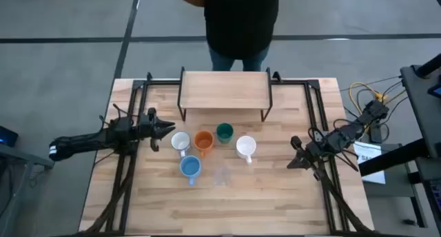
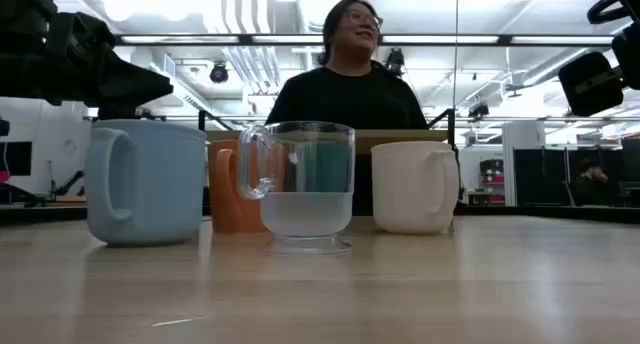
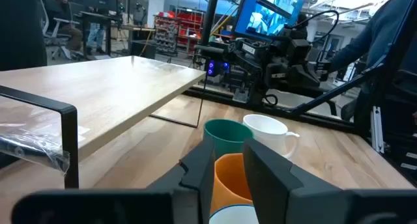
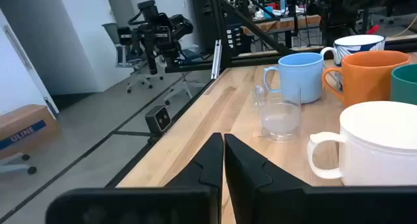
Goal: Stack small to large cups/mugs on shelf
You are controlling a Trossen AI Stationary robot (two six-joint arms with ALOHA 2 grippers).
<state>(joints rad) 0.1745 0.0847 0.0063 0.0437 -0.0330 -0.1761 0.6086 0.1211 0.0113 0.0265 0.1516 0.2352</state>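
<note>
Cups and mugs clustering mid-bench, just in front of the shelf (image 1: 224, 90), none yet sitting on its light wooden top. Patterned white mug (image 1: 180, 142) standing nearest the left gripper (image 1: 167, 129), with the orange mug (image 1: 203, 141) touching or just beside it, the dark green cup (image 1: 224, 132) behind, and the plain white mug (image 1: 246, 147) farther right. Light blue mug (image 1: 190, 167) sitting at the front of the group, the clear glass (image 2: 307, 186) beside it (barely visible from above, plain in the low view).

Left fingers (image 3: 267, 168) standing parted, hovering well above the bench, short of the patterned mug and framing the orange mug beyond, gripping nothing. Right gripper (image 1: 295, 162) hanging well apart from the cups, near the bench's right side, its fingers (image 4: 244, 162) pressed together on nothing, pointing toward the white mug and the glass.

Person in a black top (image 2: 350, 89) standing behind the bench (image 1: 275, 202), beyond the shelf.
</note>
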